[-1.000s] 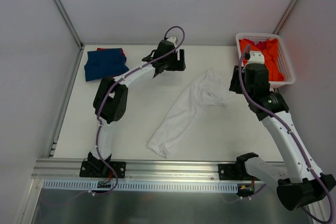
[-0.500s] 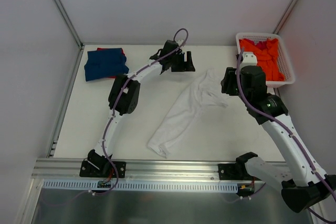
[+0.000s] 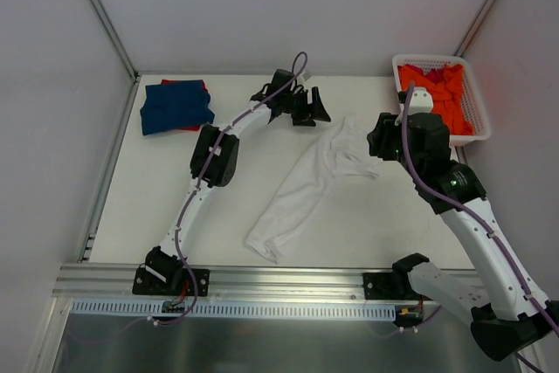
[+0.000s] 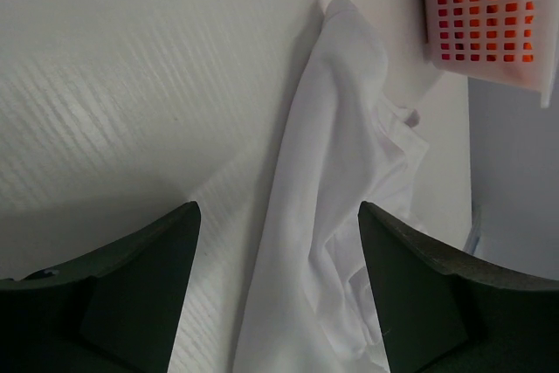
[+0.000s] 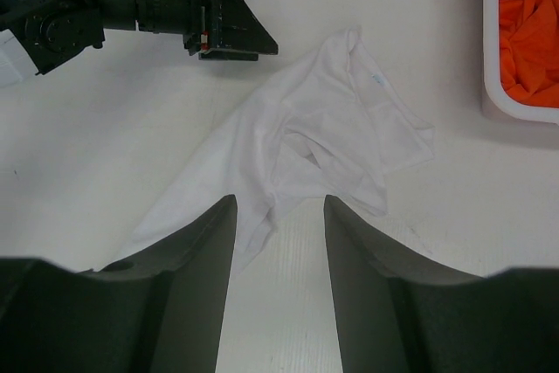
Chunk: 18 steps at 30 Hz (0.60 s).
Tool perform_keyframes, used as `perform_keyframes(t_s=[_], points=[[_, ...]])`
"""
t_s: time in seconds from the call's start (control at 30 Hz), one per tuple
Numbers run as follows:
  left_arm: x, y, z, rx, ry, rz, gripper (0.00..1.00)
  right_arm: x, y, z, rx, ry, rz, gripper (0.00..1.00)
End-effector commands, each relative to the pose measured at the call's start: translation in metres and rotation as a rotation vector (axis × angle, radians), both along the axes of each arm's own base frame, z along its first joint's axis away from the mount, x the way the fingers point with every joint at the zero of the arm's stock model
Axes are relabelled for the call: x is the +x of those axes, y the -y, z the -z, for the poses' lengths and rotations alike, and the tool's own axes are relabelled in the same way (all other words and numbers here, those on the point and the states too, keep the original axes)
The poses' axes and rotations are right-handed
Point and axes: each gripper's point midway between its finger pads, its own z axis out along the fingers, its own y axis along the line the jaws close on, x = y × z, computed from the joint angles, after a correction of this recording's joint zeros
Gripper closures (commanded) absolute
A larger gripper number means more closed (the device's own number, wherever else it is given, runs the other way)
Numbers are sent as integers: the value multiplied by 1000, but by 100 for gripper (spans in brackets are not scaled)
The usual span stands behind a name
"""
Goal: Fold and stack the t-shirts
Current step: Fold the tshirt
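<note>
A white t-shirt (image 3: 313, 176) lies crumpled in a long diagonal strip across the middle of the table. My left gripper (image 3: 320, 107) hovers open just left of the shirt's far end, and the white cloth (image 4: 336, 207) shows between its spread fingers. My right gripper (image 3: 378, 141) is open beside the shirt's bunched right side (image 5: 306, 133), holding nothing. A folded dark blue t-shirt (image 3: 175, 107) rests on a red one (image 3: 197, 86) at the far left corner. An orange t-shirt (image 3: 441, 96) fills the basket.
The white lattice basket (image 3: 472, 134) stands at the far right corner, its wall (image 4: 489, 15) close to the white shirt's top end. Metal frame rails run along the table's left side and front edge (image 3: 262, 279).
The left arm has stretched further right, bringing its gripper up to the white shirt's far end. The right gripper has shifted left, away from the basket and toward the shirt.
</note>
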Motion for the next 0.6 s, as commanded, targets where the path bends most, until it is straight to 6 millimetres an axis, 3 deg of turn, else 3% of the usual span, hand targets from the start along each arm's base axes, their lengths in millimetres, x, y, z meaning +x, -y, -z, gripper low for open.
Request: perform_keyframes(t_s=[0.0,0.23,0.57], points=[[-10,11,-23,-89,-28,70,26,0,-6,-20,53,62,-13,52],[-33,31,-30,-136,-48,157,26,1,-9,-18,56,55,-24,52],[-62,54,2,-123,-124,202,28,-6,-6,-32,75,98,-27,51]])
